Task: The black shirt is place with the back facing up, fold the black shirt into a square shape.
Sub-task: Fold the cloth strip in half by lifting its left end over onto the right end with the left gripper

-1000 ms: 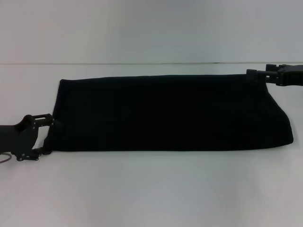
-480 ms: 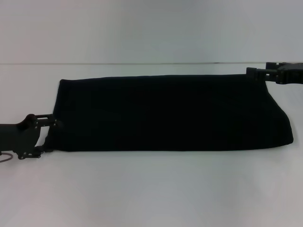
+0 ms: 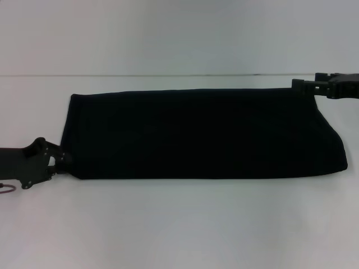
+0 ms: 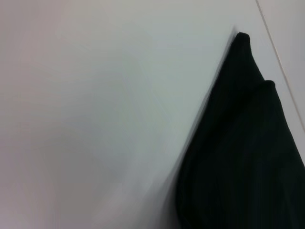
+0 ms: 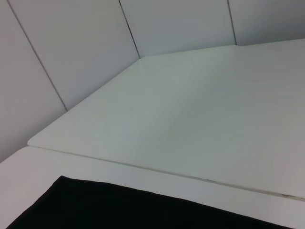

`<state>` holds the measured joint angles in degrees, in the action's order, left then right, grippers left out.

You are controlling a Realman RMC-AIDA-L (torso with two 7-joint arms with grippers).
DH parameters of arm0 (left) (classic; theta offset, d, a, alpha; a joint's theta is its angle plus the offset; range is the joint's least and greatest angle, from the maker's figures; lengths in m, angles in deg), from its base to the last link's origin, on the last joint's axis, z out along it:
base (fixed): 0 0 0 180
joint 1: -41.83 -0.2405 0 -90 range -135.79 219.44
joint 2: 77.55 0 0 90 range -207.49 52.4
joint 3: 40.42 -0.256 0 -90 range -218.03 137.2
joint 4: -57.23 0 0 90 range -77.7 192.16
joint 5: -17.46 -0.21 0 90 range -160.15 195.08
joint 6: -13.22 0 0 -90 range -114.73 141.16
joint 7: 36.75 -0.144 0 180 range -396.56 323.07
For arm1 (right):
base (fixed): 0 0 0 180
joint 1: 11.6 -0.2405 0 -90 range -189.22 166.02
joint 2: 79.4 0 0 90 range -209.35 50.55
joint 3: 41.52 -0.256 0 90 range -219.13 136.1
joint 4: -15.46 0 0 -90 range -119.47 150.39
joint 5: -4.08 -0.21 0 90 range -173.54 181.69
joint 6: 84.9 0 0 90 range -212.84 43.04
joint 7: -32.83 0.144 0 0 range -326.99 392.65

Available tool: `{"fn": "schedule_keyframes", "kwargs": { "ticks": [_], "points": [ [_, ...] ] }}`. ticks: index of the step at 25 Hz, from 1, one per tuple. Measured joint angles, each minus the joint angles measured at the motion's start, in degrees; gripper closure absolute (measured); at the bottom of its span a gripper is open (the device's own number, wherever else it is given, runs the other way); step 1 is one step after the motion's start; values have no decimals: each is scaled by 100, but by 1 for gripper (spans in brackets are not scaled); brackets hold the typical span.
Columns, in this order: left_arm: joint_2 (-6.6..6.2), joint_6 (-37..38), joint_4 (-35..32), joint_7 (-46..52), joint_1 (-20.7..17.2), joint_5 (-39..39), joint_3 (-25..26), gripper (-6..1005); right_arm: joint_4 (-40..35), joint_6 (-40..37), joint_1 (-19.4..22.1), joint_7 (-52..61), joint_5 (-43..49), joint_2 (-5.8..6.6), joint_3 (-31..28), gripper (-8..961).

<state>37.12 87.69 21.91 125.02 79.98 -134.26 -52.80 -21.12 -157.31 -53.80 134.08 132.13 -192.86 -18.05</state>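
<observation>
Two grippers flank my black shirt [image 3: 202, 134], folded into a long band on the white table [image 3: 179, 224]: left gripper [image 3: 60, 158] at its near-left corner, right gripper [image 3: 300, 87] at its far-right corner; the left is closing, though I cannot tell how far open it still is, the right fully open.

No legible text, labels, brand marks, numbers or signs in any view. The black shirt [image 3: 202, 134] carries no print or tag that can be read. The white table [image 3: 179, 224] around the black shirt bears no markings either.
</observation>
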Motion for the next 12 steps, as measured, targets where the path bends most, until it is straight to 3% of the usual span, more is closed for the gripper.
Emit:
{"fn": "schedule_keyframes", "kwargs": {
  "ticks": [4, 6, 12],
  "points": [
    [8, -93, 0, -107, -14, -20, -104, 545, 0, 9, -8, 0, 0, 0, -4, 28],
    [11, -131, 0, -157, -14, -39, -139, 787, -1, 25, -10, 0, 0, 0, -6, 28],
    [11, -154, 0, -216, -22, -38, -147, 907, -5, 67, -9, 0, 0, 0, 4, 28]
  ]
}}
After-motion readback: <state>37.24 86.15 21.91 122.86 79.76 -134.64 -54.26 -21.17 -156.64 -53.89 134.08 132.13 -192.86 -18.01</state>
